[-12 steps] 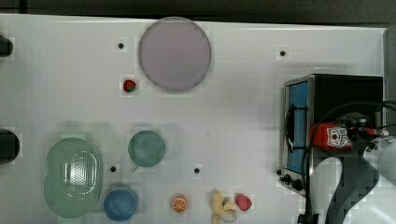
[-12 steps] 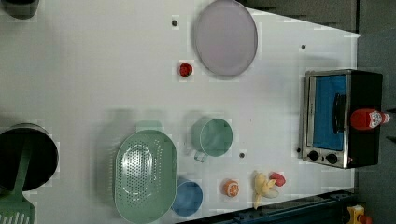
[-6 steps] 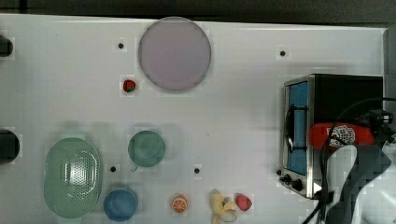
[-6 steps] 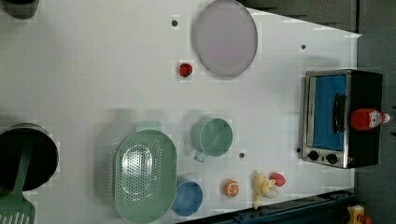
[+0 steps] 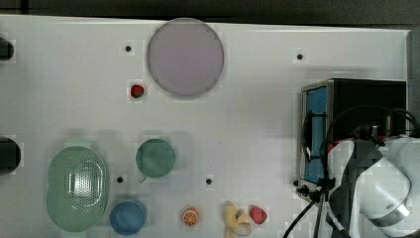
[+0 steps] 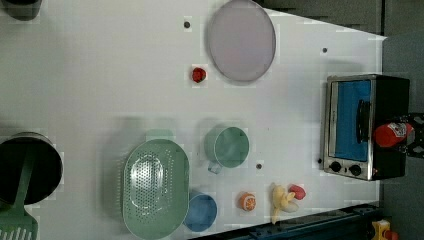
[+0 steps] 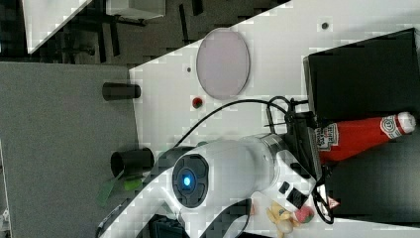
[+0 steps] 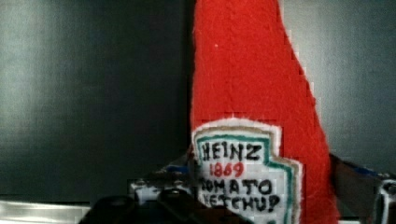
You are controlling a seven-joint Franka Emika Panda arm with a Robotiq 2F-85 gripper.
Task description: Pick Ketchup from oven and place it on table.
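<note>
Top view: the white arm (image 5: 381, 193) at four o'clock covers the Ketchup and part of the oven (image 5: 366, 99). Wrist view: the Ketchup (image 8: 254, 116) is cut off by the picture's edges; finger contact indeterminable. Left view: the spatula (image 6: 15, 225) is cropped at eight o'clock.

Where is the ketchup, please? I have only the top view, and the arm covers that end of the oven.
Observer: The left view shows the ketchup on the oven's black top, outside it.
Operator: Thank you. Which way does its cap point?
Observer: In the right view the cap points to the right view's right, and the gripper is at the opposite, labelled end.
Operator: Is the label facing the wrist camera?
Observer: Yes, the wrist view shows the label plainly: Heinz tomato ketchup.
</note>
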